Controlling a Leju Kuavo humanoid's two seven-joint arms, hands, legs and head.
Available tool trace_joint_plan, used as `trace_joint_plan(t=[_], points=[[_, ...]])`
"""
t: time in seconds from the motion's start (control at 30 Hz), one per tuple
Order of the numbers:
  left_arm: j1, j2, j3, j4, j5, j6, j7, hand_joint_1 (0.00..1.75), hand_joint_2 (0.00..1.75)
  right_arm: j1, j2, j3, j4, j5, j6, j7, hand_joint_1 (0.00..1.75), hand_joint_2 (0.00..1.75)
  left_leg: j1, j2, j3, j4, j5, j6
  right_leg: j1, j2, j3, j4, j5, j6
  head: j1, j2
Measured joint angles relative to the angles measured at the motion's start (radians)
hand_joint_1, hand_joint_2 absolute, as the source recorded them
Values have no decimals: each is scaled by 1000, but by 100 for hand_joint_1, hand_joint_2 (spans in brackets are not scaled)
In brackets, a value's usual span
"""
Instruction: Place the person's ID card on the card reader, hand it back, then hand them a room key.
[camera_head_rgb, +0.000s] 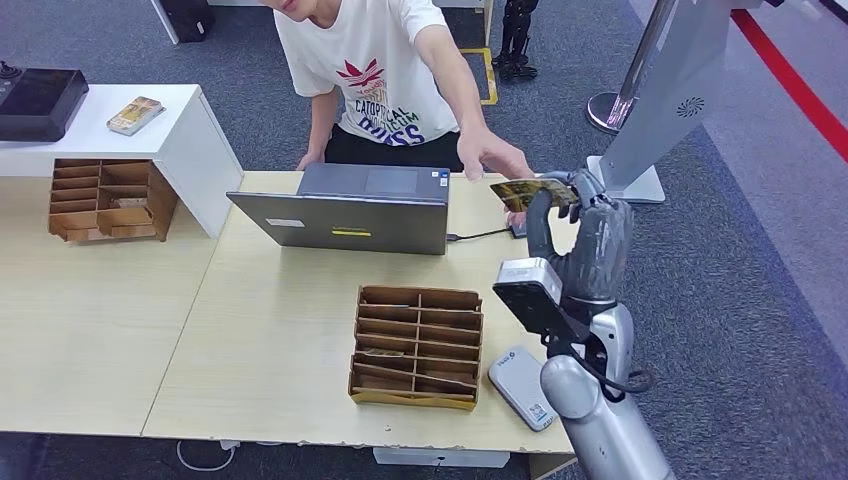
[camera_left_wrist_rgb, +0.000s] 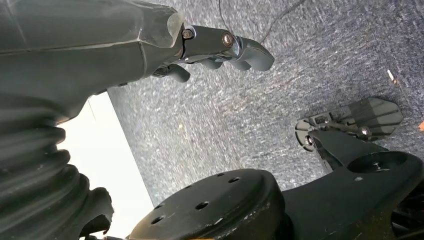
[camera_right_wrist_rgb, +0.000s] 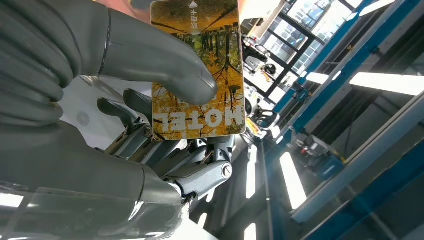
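Observation:
My right hand (camera_head_rgb: 585, 235) is raised above the table's right side and pinches a yellow room key card (camera_head_rgb: 530, 190) printed HOTEL. In the right wrist view the thumb (camera_right_wrist_rgb: 150, 55) presses the key card (camera_right_wrist_rgb: 200, 70) against the fingers (camera_right_wrist_rgb: 190, 170) behind it. A person's hand (camera_head_rgb: 495, 155) reaches over the laptop and touches the card's far end. The grey-white card reader (camera_head_rgb: 520, 385) lies on the table near the front right edge, with nothing on it. My left hand (camera_left_wrist_rgb: 225, 47) hangs over the carpet, fingers loose and holding nothing.
A wooden card organiser (camera_head_rgb: 417, 345) stands in front of the open laptop (camera_head_rgb: 350, 210). A second organiser (camera_head_rgb: 105, 200) sits at the left by a white cabinet (camera_head_rgb: 190, 140) with a black device (camera_head_rgb: 35, 100) and a card stack (camera_head_rgb: 135, 115). The person sits behind the table.

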Motion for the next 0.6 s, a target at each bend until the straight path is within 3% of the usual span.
trace_joint_plan(t=[0.17, 0.33, 0.37, 0.47, 0.5, 0.6], points=[[-8, 4, -23, 0, -31, 0, 8, 0, 175, -148, 23, 41, 149, 125, 26, 65, 175, 175, 0, -1, 0, 0, 0, 0, 0, -1, 0, 0, 0, 0, 0, 0], [-13, 6, -37, 0, -43, -3, 13, 0, 175, -220, 35, 63, 247, 174, 33, 88, 175, 175, 0, -1, 0, 0, 0, 0, 0, -1, 0, 0, 0, 0, 0, 0], [-15, 6, -40, 0, -46, -3, 15, 0, 175, -230, 37, 67, 267, 192, 34, 96, 161, 175, 0, -1, 0, 0, 0, 0, 0, -1, 0, 0, 0, 0, 0, 0], [-18, 6, -47, 0, -54, -3, 20, 0, 175, -257, 43, 80, 335, 247, 41, 120, 31, 175, 0, -2, -1, 0, 0, 0, 0, -1, 0, 0, 0, 0, 0, 0], [-19, 6, -48, 0, -56, -3, 22, 0, 175, -265, 45, 83, 358, 264, 46, 127, 0, 175, 0, -2, 0, 0, 0, 0, 0, -1, 0, 0, 0, 0, 0, 0], [-21, 6, -48, 0, -59, -3, 26, 0, 175, -283, 49, 95, 415, 303, 62, 142, 0, 175, 0, -2, 0, 0, 0, 0, 0, -1, 0, 0, 0, 0, 0, 0]])
